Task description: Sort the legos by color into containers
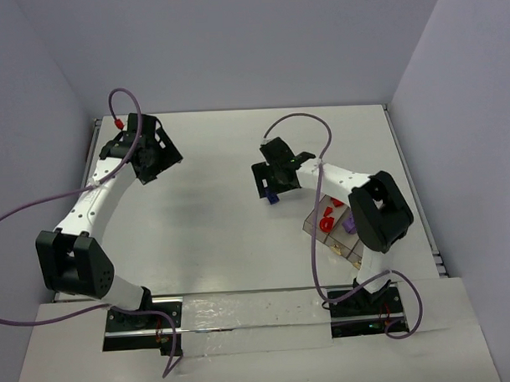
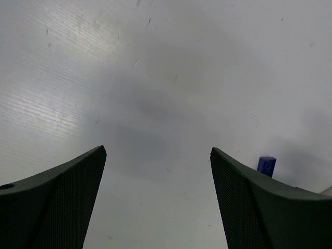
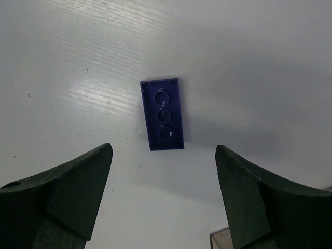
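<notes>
A dark blue-violet lego (image 3: 163, 114) lies underside up on the white table, just ahead of my open right gripper (image 3: 164, 149), between the lines of its fingers. From above it shows as a small blue piece (image 1: 273, 197) under the right gripper (image 1: 274, 184). The same brick shows small in the left wrist view (image 2: 266, 165). The clear tray (image 1: 311, 225) lies under my right arm, with red legos (image 1: 327, 222) in one compartment and a light purple lego (image 1: 349, 225) beside them. My left gripper (image 1: 157, 157) is open and empty at the far left, over bare table (image 2: 155, 150).
White walls close the table at the back and sides. The right arm's forearm and purple cable (image 1: 319, 231) cross over the tray and hide much of it. A corner of the tray (image 3: 220, 241) shows at the bottom of the right wrist view.
</notes>
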You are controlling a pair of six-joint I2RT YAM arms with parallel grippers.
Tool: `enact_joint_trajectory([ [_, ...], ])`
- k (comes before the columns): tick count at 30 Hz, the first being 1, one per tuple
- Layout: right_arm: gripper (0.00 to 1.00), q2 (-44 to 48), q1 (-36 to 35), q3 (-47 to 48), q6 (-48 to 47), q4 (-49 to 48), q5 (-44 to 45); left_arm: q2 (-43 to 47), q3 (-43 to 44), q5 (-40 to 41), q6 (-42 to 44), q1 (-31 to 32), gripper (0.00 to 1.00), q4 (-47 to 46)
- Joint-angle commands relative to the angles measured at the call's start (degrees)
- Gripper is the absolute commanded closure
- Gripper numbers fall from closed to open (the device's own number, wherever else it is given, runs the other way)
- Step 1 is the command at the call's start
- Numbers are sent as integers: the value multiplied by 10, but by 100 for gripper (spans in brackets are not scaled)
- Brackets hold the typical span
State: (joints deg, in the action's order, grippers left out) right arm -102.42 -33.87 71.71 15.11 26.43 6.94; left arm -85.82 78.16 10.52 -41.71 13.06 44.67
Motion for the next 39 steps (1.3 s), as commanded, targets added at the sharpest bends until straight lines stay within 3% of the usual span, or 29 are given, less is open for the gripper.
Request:
enact_joint_trajectory([
  [1,13,-40,-13,34,-6,-18,-5,26,-10,-7,13,-9,12,-6],
  [9,27,-103,-14,42,24,-27,39,27,-6,-9,17,-11,12,-5],
  [12,49,-115,-14,46,29,-30,42,28,-6,-9,19,-11,12,-2],
  [14,79,-113,-14,41,32,-34,45,29,-6,-8,19,-11,12,0],
  [16,88,-100,-13,36,36,-37,48,30,-8,-8,19,-12,12,-1],
  [17,100,-83,-13,31,41,-40,50,30,-9,-10,19,-12,12,-1],
  [24,100,42,17,19,63,-24,74,33,-9,-20,21,-13,12,-5],
  [34,100,314,223,-139,173,66,72,33,-8,-38,40,-15,13,-12],
  [39,100,458,289,-206,210,148,100,31,-7,-53,43,-14,13,-25],
])
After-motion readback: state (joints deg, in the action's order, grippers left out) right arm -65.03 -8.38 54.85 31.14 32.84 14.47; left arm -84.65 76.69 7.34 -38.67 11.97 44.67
